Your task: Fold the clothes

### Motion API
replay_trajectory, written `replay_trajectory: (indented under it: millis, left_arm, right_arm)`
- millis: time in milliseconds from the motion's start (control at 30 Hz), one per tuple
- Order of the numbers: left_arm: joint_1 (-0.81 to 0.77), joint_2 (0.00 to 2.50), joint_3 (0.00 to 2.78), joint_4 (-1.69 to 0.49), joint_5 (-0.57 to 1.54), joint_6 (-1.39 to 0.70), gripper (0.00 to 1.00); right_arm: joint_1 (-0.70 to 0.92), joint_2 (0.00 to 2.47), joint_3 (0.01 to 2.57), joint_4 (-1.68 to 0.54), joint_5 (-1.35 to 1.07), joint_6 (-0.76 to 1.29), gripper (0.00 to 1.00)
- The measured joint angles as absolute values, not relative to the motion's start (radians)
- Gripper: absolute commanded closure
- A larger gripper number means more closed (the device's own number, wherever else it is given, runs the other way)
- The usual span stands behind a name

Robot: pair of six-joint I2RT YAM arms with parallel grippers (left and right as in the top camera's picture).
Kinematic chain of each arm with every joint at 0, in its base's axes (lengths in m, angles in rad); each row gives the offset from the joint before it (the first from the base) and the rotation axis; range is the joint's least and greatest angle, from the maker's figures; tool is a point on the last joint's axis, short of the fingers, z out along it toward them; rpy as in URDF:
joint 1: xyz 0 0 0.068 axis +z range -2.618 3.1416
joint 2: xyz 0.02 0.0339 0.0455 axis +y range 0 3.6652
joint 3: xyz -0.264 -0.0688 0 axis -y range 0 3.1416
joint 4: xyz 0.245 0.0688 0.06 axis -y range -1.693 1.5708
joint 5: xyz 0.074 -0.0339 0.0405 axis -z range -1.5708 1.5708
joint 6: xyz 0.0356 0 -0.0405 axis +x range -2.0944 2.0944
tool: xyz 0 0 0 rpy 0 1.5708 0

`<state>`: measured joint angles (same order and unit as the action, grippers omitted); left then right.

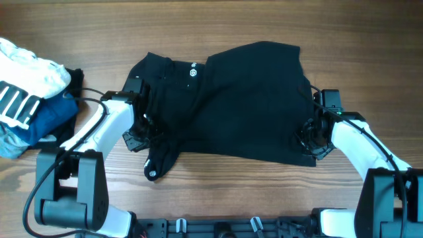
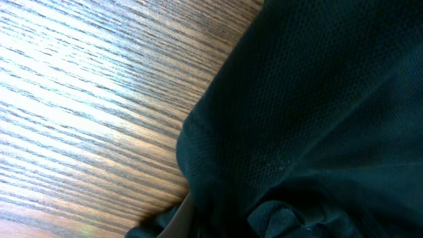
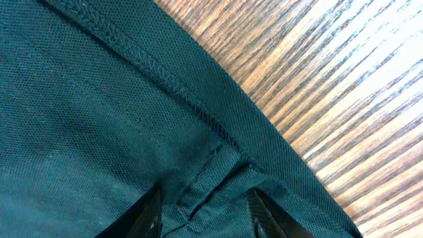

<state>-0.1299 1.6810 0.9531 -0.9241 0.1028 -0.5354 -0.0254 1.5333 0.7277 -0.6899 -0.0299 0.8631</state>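
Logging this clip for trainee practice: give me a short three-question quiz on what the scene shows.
1. True or false: the right gripper is clamped shut on the black T-shirt.
2. What lies at the wooden table's far left? A) a white striped garment with a blue garment B) shoes C) a towel rack
3. Which gripper is shut on fabric?
Key: 1 false, it is open; 2 A; 3 the left gripper.

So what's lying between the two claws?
The black T-shirt, spread over the wooden table from the left claw to the right claw; the overhead view shows it.
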Motion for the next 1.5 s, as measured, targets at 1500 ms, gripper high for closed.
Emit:
replay_trajectory:
  millis: [1500]
  left_arm:
    - [-0.097,1.668,1.426,-1.388,0.112,-0.382,0.96]
  right_arm:
    - [-0.025,1.264,1.09,-1.122,0.015,0.761,0.96]
